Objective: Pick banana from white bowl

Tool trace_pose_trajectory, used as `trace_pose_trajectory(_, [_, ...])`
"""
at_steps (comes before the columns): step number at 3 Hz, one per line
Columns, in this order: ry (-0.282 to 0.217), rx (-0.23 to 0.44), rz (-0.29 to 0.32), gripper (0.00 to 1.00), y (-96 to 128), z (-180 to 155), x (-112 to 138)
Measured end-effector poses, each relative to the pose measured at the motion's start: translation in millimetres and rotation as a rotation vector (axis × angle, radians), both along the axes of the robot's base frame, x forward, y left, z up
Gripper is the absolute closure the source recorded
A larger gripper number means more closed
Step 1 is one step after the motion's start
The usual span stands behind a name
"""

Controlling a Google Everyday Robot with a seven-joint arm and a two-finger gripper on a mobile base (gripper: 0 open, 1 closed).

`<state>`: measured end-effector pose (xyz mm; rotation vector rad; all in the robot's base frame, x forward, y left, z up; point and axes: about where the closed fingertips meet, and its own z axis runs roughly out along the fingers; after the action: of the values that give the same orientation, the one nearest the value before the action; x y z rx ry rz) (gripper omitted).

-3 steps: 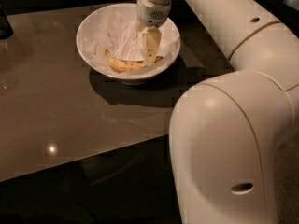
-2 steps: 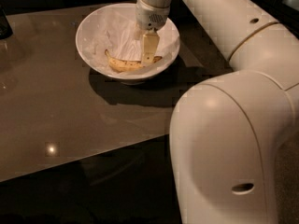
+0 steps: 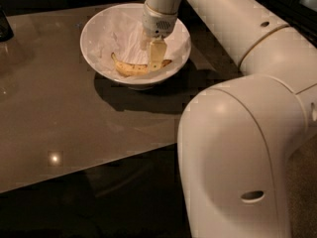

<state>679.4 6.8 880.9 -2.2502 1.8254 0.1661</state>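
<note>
Hanging inside white bowl (image 3: 92,44), gripper (image 3: 155,65) seemingly touches curved yellow banana (image 3: 130,69).

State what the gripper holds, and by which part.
Cannot tell. The gripper sits in the bowl over the banana's right half; no hold shows.

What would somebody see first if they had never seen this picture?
The huge white robot arm fills the right side. Its gripper reaches down into the white bowl at the top middle of the brown table, at the right part of a small yellow banana lying on crumpled paper.
</note>
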Motion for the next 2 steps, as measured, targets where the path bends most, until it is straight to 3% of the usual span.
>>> trace_pose_trajectory(2, [0.049, 0.001, -0.005, 0.42, 0, -23, 4])
